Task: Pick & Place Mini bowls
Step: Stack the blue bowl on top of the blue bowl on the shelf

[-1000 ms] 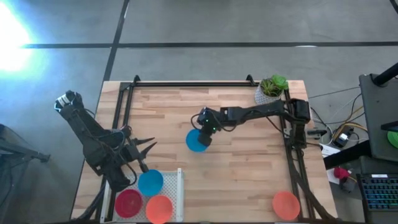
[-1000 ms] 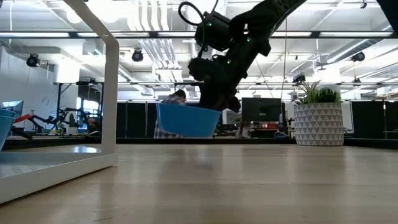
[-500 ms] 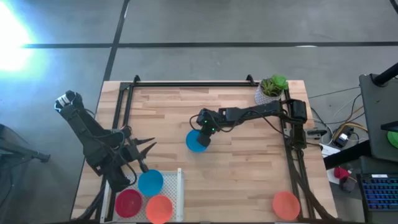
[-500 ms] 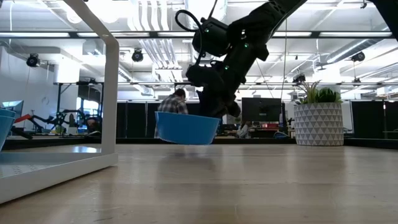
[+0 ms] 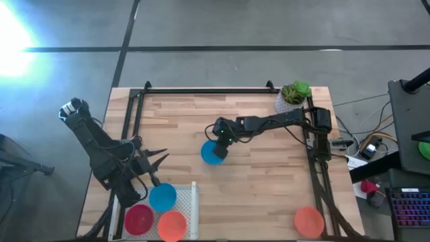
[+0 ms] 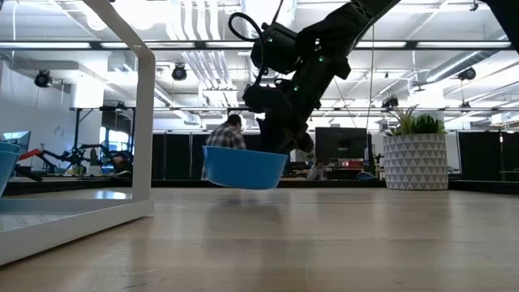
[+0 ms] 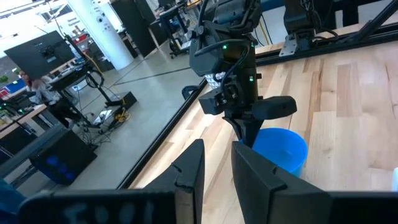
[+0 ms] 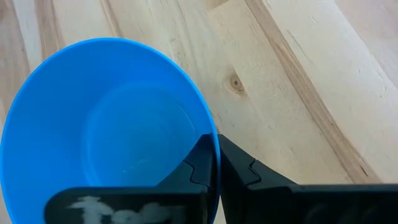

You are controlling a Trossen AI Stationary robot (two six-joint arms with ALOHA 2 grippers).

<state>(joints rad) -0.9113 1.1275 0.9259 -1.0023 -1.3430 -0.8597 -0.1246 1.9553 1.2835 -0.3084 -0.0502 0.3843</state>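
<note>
While the right gripper (image 5: 220, 144) jaws pinch the small round blue plastic bowl (image 5: 212, 152) by its rim mid-bench, holding it still just above the table, the left gripper (image 5: 158, 160) waits, jaws parted.

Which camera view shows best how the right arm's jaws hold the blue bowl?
The right wrist view: the right gripper pinches the rim of the blue bowl, jaws shut. The low view shows the bowl slightly tilted under the gripper, near the table. The high view shows part of it; the left wrist view shows it from afar.
</note>
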